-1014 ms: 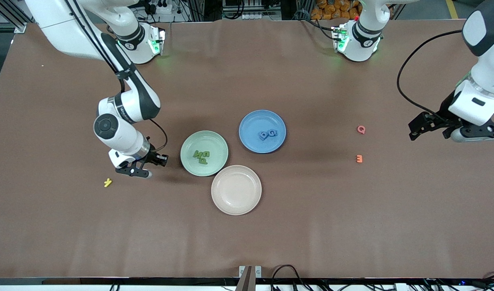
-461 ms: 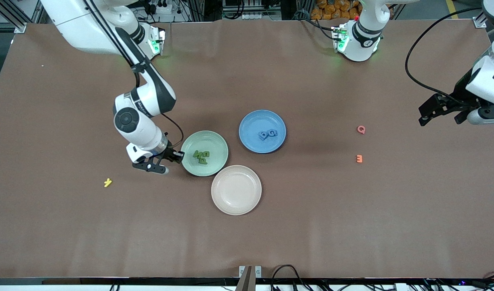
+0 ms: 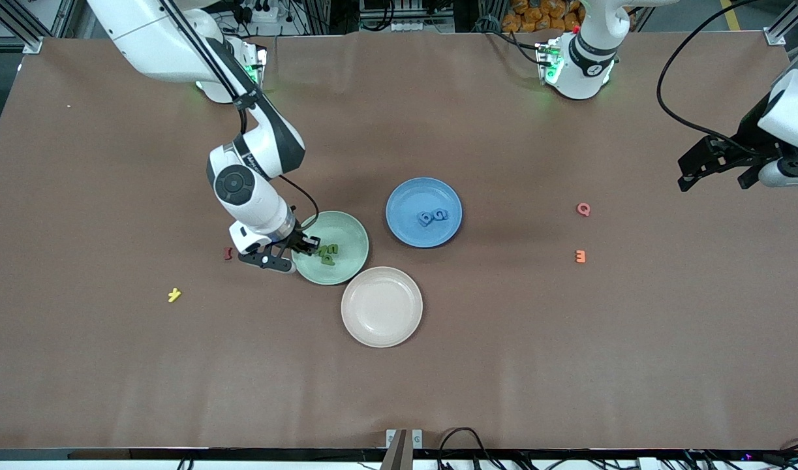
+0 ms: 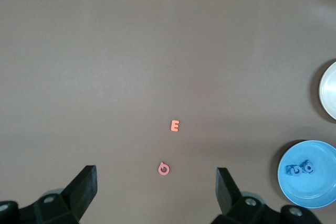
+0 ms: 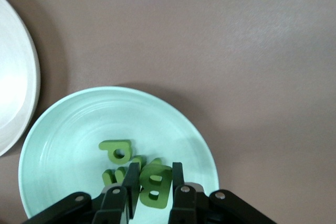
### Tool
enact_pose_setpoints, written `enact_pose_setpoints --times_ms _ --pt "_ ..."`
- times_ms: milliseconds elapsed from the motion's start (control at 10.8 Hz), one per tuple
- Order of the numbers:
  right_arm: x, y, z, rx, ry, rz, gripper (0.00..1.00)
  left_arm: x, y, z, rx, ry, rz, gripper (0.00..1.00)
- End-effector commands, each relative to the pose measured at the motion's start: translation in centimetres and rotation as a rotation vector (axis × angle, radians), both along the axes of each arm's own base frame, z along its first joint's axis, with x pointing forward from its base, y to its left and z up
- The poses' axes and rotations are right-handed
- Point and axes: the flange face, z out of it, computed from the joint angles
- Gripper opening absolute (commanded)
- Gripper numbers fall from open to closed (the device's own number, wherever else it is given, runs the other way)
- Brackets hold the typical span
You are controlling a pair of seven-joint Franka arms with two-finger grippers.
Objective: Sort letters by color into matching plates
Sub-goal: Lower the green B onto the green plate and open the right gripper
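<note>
1. The right gripper (image 3: 305,246) hangs over the edge of the mint green plate (image 3: 351,241), its arm angled down from the base at the table's right-arm end. The right wrist view shows what the front view hides: the fingers (image 5: 132,182) are pinched on a green letter B (image 5: 155,184), held just above the plate.
2. That view also shows a green letter P (image 5: 116,151) lying flat in the plate, with other green letters (image 5: 118,175) beside it, partly covered by the fingers; how many is hard to tell.
3. The blue plate (image 3: 405,196) sits farther from the front camera than the green one and holds a small cluster of blue letters (image 3: 433,216).
4. The beige plate (image 3: 382,307) lies nearest the front camera, touching or nearly touching the green plate.
5. The left gripper (image 3: 717,171) waits, raised over the left arm's end of the table, jaws spread wide. Its wrist view looks down on an orange letter E (image 4: 175,125) and a pink letter Q (image 4: 164,169).
6. Only the front view shows a yellow letter (image 3: 173,295) and a dark red letter (image 3: 228,253), both toward the right arm's end.
</note>
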Motion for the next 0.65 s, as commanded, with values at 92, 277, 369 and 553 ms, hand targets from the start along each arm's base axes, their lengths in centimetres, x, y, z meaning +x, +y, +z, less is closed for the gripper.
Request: enact_pose_setpoints --times_ms 92,277,369,553 --pt "0.15 1.44 -0.86 -0.001 0.017 -0.024 1.00 -0.54 -0.36 1.75 0.030 0.006 -0.037 1.00" --pt "0.21 1.47 -0.79 -0.004 0.011 -0.016 1.00 -0.47 -0.59 1.58 0.019 0.010 -0.051 1.00" --pt "0.21 1.47 -0.79 -0.004 0.011 -0.016 1.00 -0.44 -0.60 1.48 0.019 0.013 -0.049 1.00" --pt "0.63 1.03 -0.60 -0.003 0.004 -0.022 1.00 -0.28 -0.49 1.23 0.013 0.018 -0.035 1.00"
